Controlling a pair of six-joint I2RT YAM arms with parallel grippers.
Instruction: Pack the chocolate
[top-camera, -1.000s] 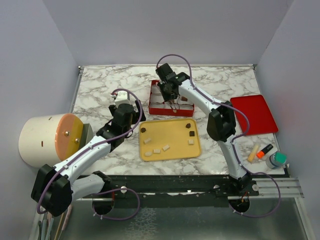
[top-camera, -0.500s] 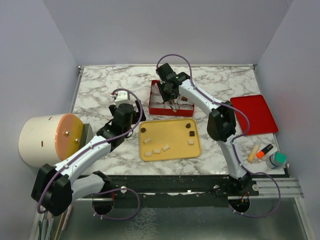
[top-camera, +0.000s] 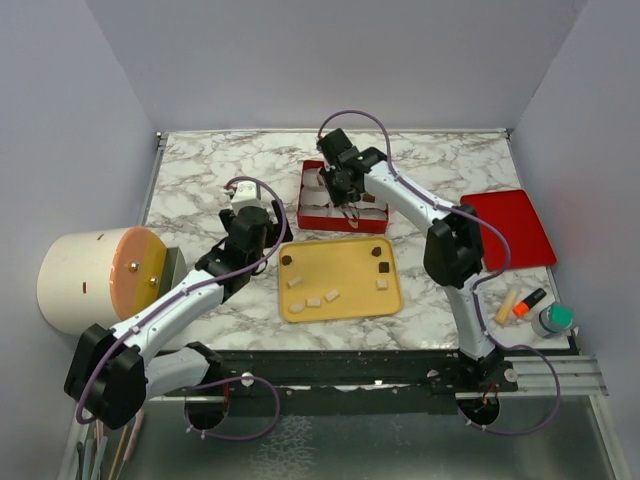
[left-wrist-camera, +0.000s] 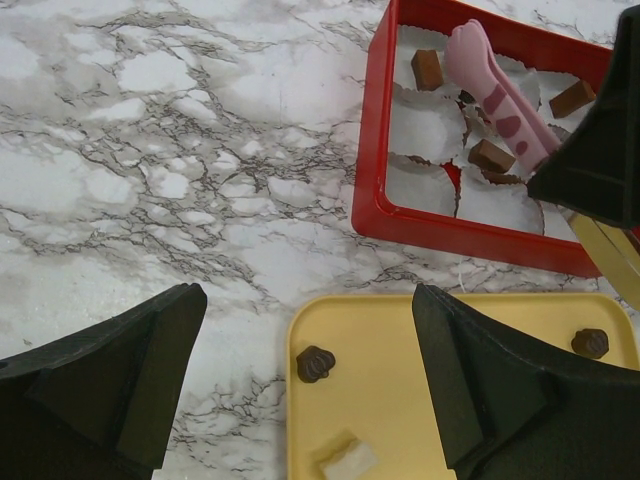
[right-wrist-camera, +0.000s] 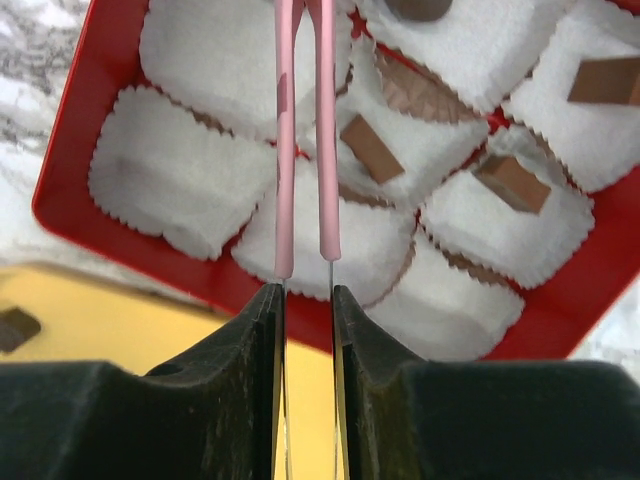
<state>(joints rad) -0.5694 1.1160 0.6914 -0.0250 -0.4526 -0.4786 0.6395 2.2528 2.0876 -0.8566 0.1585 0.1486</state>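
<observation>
Brown chocolate pieces (right-wrist-camera: 370, 148) (right-wrist-camera: 512, 183) (right-wrist-camera: 605, 82) lie in white paper cups (right-wrist-camera: 170, 180) inside the red box (top-camera: 304, 200). My right gripper (right-wrist-camera: 305, 295) is shut on pink tongs (right-wrist-camera: 285, 150), whose arms reach over the box (left-wrist-camera: 372, 150). The tongs (left-wrist-camera: 495, 95) are also seen in the left wrist view with their tips together. Dark chocolate pieces (left-wrist-camera: 315, 363) (left-wrist-camera: 590, 343) sit on the yellow tray (top-camera: 345, 312). My left gripper (left-wrist-camera: 305, 300) hangs open above the tray's left rim, holding nothing.
Whitish pieces (top-camera: 313, 301) lie on the tray too. A red lid (top-camera: 510, 228) lies at the right. Markers (top-camera: 528, 301) and a green-topped jar (top-camera: 553, 319) are near the right front. A white drum with an orange face (top-camera: 95, 275) stands at the left.
My right arm has shifted slightly to the right over the red box, still holding the tongs. The left arm has stayed put.
</observation>
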